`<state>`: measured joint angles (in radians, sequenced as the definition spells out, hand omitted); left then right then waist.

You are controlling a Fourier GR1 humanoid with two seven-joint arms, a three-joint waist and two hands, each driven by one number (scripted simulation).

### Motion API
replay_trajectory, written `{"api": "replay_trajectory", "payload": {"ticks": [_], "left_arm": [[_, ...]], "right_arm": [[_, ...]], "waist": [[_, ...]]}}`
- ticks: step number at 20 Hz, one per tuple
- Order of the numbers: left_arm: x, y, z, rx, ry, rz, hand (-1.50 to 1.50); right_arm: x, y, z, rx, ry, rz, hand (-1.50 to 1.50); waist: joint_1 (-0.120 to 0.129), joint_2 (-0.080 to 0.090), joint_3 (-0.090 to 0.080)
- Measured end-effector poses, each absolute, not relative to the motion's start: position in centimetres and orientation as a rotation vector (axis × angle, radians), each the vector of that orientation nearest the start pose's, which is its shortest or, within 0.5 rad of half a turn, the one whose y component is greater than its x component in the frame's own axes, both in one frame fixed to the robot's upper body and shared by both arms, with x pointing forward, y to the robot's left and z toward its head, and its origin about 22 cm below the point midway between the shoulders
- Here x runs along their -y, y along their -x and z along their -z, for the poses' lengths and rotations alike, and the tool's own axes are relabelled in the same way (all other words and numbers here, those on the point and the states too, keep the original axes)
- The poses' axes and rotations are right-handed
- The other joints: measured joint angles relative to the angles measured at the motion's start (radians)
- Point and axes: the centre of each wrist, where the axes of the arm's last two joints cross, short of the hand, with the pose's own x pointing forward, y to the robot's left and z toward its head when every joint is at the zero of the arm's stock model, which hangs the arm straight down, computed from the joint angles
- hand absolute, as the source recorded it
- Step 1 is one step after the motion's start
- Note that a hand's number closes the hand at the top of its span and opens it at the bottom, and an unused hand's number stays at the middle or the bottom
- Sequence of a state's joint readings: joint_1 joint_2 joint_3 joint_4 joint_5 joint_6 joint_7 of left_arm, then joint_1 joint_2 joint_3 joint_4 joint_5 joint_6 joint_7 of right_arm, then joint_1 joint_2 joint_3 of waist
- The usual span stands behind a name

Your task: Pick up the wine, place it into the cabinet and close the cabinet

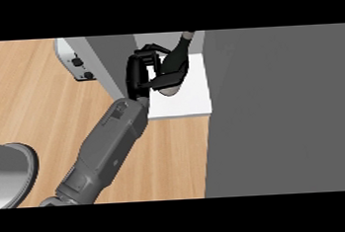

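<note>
- We see one robot hand (pixel 139 70) curled round a dark wine bottle (pixel 174 63); which arm it is we cannot tell
- The bottle is tilted, above the white cabinet shelf (pixel 182 105)
- Grey cabinet door (pixel 281 112) open at right; wooden tabletop (pixel 29 105) left

Wine (pixel 174 63) in cabinet (pixel 182 102)

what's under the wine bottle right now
The wine bottle, held in the hand, is over the cabinet's white shelf. Whether its base touches the shelf is hidden.
</note>
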<state>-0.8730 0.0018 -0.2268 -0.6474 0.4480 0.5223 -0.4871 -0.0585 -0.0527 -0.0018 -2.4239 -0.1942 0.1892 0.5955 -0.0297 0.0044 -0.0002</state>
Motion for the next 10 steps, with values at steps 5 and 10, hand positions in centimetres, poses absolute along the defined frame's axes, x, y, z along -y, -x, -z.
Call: {"api": "replay_trajectory", "payload": {"ticks": [5,10], "left_arm": [[-9.0,-41.3,-4.3,1.879,-0.122,-0.086,1.5],[-9.6,-42.2,-4.1,1.918,-0.172,-0.095,1.5]], "right_arm": [[22.6,-16.3,-18.9,1.889,-0.23,-0.285,-1.5],[22.5,-16.4,-19.2,1.892,-0.23,-0.295,-1.5]], "waist": [[-0.005,0.002,0.0],[-0.008,0.004,0.0]]}}
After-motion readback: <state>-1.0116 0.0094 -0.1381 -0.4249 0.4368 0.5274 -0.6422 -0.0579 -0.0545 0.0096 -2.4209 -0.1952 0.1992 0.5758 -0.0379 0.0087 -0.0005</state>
